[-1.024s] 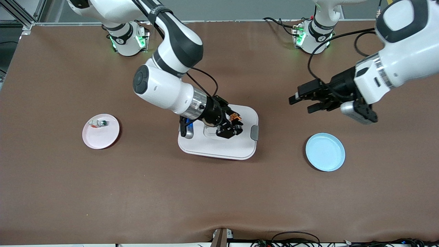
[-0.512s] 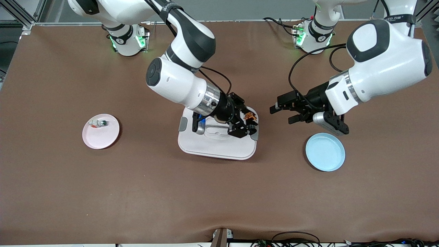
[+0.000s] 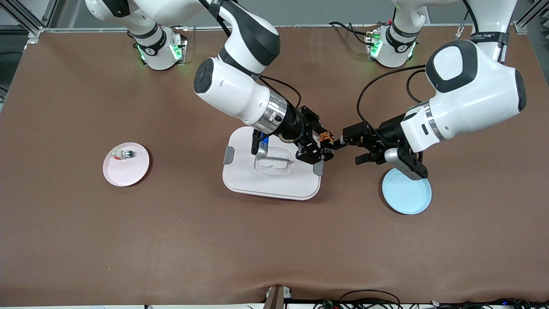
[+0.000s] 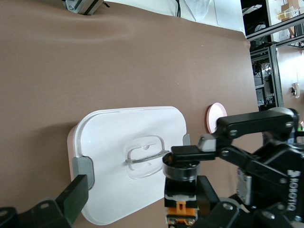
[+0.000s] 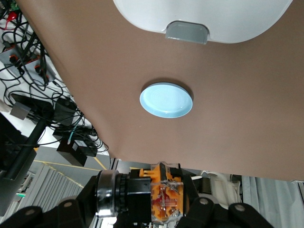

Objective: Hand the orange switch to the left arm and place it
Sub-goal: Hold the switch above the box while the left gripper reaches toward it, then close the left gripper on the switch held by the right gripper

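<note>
Now, against the half-second-old front view, I log both arms closer together: the right gripper [image 3: 322,148] has carried the orange switch [image 3: 326,137] from over the box [image 3: 240,171] lid to its edge toward the left arm's end, and the left gripper [image 3: 349,148] has come in from over bare tabletop [image 3: 274,240] to meet it.

Right gripper: fingers closed on the orange switch, which hangs in the air over the box's grey side latch [image 3: 318,168]. In the right wrist view the switch [image 5: 159,194] sits clamped between the fingers.

Left gripper: fingers spread apart, one on each side of the switch. From the left wrist view I see one finger [image 4: 76,197] well clear of the switch [image 4: 180,190]; I cannot tell whether the other touches it.

Blue plate [image 3: 406,190] lies near the left gripper, toward the left arm's end. Pink plate [image 3: 126,164] with a small green-capped switch [image 3: 122,153] lies toward the right arm's end.
</note>
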